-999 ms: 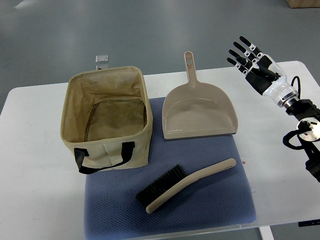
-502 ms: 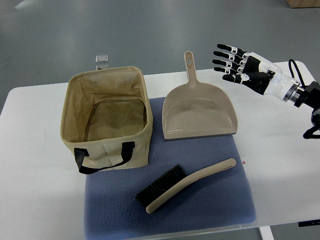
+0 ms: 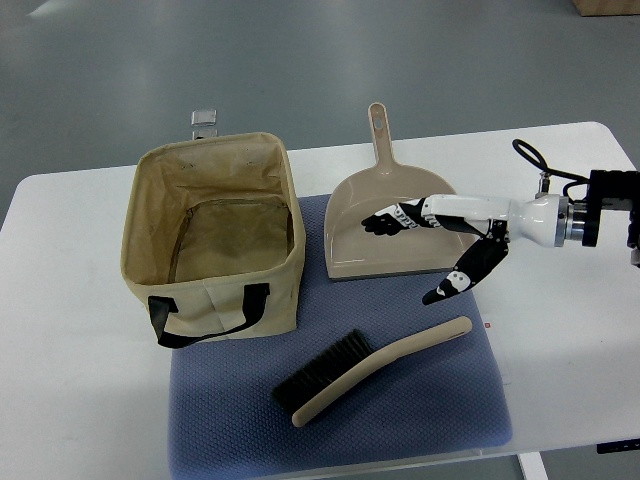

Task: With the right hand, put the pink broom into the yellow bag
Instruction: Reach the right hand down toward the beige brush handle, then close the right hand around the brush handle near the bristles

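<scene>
The broom [image 3: 372,369] is a beige-pink hand brush with black bristles, lying diagonally on the blue mat [image 3: 230,400], handle end pointing up right. The yellow-beige fabric bag [image 3: 213,238] stands open at the left, black strap at its front. My right hand [image 3: 413,255] comes in from the right edge, fingers spread and empty, hovering over the dustpan's front edge, a little above and right of the broom's handle tip. The thumb points down toward the handle. The left arm does not show.
A beige dustpan [image 3: 395,225] lies on the mat's far side, handle pointing away. The mat lies on a white table [image 3: 80,400]. A small metal clip [image 3: 204,120] sits at the table's far edge behind the bag.
My right hand has swung from the table's far right corner leftward and down, now reaching across the dustpan toward the broom, wrist turned flat. Bag, dustpan and broom have not moved.
</scene>
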### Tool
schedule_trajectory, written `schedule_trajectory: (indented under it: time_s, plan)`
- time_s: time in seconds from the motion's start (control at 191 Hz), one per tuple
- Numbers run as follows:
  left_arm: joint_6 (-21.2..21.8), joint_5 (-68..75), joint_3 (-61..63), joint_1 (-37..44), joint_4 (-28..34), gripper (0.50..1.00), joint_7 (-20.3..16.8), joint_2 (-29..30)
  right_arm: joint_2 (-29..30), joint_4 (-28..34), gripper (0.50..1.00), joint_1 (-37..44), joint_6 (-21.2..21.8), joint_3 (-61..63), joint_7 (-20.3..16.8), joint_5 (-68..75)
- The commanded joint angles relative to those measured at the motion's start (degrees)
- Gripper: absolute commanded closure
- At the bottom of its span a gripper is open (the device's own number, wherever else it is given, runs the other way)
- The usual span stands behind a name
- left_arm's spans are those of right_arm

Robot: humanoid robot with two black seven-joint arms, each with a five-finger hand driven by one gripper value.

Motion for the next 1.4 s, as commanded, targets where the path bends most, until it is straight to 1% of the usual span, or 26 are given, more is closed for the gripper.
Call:
schedule_trajectory:
  time_s: [0.0, 0.078, 0.162, 0.345, 0.413, 0.471, 0.513, 0.549, 0.607, 0.717, 0.801, 0.879, 0.91, 0.942, 0.978, 1.109, 1.329, 1.397]
  plan:
    - [0.01, 0.0, 0.0, 0.0, 0.0, 0.5, 0.01, 0.0, -0.41, 3.45, 0.572, -0.03, -5.89, -3.93, 0.1, -8.74]
    - [0.01, 0.0, 0.0, 0.0, 0.0, 0.5, 0.01, 0.0, -0.5, 4.42, 0.572, -0.03, -10.64, -7.54, 0.36, -15.25]
    - [0.01, 0.0, 0.0, 0.0, 0.0, 0.5, 0.01, 0.0, -0.67, 4.95, 0.574, -0.03, -15.12, -10.97, 0.36, -19.03]
    - [0.01, 0.0, 0.0, 0.0, 0.0, 0.5, 0.01, 0.0, -1.47, 4.95, 0.581, -0.03, -21.89, -14.66, 0.19, -25.63]
    - [0.01, 0.0, 0.0, 0.0, 0.0, 0.5, 0.01, 0.0, -2.17, 4.95, 0.593, -0.03, -24.53, -16.15, -0.08, -27.38]
    - [0.01, 0.0, 0.0, 0.0, 0.0, 0.5, 0.01, 0.0, -2.43, 4.95, 0.605, -0.03, -25.85, -17.12, -0.34, -28.17]
    - [0.01, 0.0, 0.0, 0.0, 0.0, 0.5, 0.01, 0.0, -2.7, 4.95, 0.63, -0.03, -26.46, -17.74, -0.43, -28.96]
    - [0.01, 0.0, 0.0, 0.0, 0.0, 0.5, 0.01, 0.0, -2.96, 4.95, 0.636, -0.03, -26.99, -18.09, -0.43, -29.58]
    - [0.01, 0.0, 0.0, 0.0, 0.0, 0.5, 0.01, 0.0, -2.96, 4.95, 0.67, -0.03, -27.78, -18.88, -0.52, -30.9]
    - [0.01, 0.0, 0.0, 0.0, 0.0, 0.5, 0.01, 0.0, -2.96, 4.95, 0.699, -0.12, -29.54, -20.28, -2.01, -33.27]
    - [0.01, 0.0, 0.0, 0.0, 0.0, 0.5, 0.01, 0.0, -2.87, 4.95, 0.705, -0.12, -30.24, -20.9, -2.98, -34.15]
    - [0.01, 0.0, 0.0, 0.0, 0.0, 0.5, 0.01, 0.0, -2.61, 4.95, 0.732, -0.2, -30.95, -21.16, -4.12, -34.5]
    - [0.01, 0.0, 0.0, 0.0, 0.0, 0.5, 0.01, 0.0, -2.61, 4.95, 0.734, -0.29, -31.03, -21.17, -4.38, -34.59]
    - [0.01, 0.0, 0.0, 0.0, 0.0, 0.5, 0.01, 0.0, -2.52, 4.95, 0.744, -0.38, -31.12, -21.17, -4.56, -34.68]
    - [0.01, 0.0, 0.0, 0.0, 0.0, 0.5, 0.01, 0.0, -2.35, 4.95, 0.771, -0.56, -31.12, -21.17, -4.65, -34.77]
    - [0.01, 0.0, 0.0, 0.0, 0.0, 0.5, 0.01, 0.0, -1.99, 4.86, 0.785, -0.82, -31.12, -21.6, -4.82, -34.94]
    - [0.01, 0.0, 0.0, 0.0, 0.0, 0.5, 0.01, 0.0, -1.64, 4.86, 0.795, -0.91, -31.21, -22.84, -5.26, -35.73]
    - [0.01, 0.0, 0.0, 0.0, 0.0, 0.5, 0.01, 0.0, -1.29, 4.42, 0.799, -0.91, -32.0, -23.1, -5.7, -36.52]
